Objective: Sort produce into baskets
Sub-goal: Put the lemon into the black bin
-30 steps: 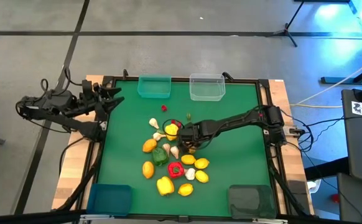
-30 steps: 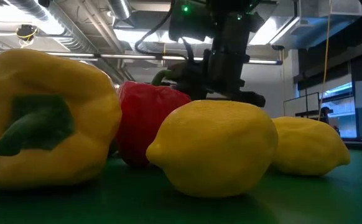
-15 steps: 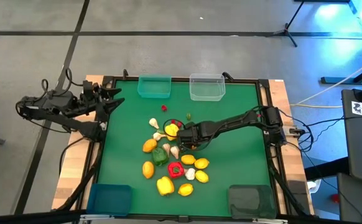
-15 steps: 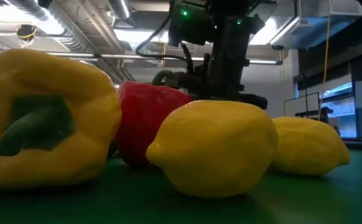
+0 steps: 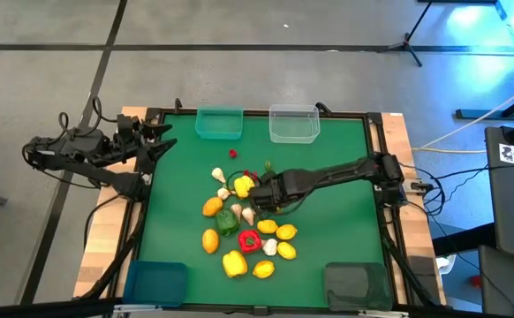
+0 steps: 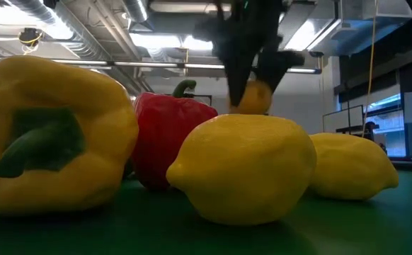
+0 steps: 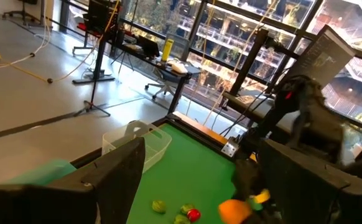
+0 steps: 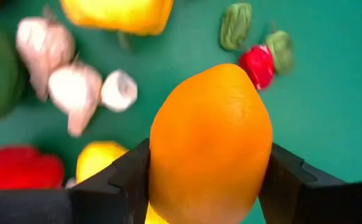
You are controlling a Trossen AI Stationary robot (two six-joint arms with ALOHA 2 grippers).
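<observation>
My right gripper (image 5: pixel 260 198) hangs over the middle of the green mat, shut on an orange citrus (image 8: pixel 209 142), which also shows in the low view (image 6: pixel 253 98). Below it the loose produce lies on the mat: a yellow pepper (image 5: pixel 243 185), garlic bulbs (image 8: pixel 75 87), a red pepper (image 5: pixel 249 239), lemons (image 5: pixel 275 231) and small red and green pieces (image 8: pixel 259 59). My left gripper (image 5: pixel 162 141) waits open and empty at the table's left edge. My right gripper pinches the orange citrus by its two opposite sides (image 8: pixel 159 163) between its two fingers (image 8: pixel 122 180). The fingers come from above, pointing down. The citrus is lifted clear of the mat, above the lemons.
A teal basket (image 5: pixel 219 122) and a clear basket (image 5: pixel 294 124) stand at the far edge. A blue basket (image 5: pixel 155 283) stands at the near left corner and a dark grey one (image 5: pixel 356 284) at the near right. The mat's right half is mostly bare.
My right gripper has gone up and a little toward the table's far edge, and the orange citrus has come up with it, clear of the mat.
</observation>
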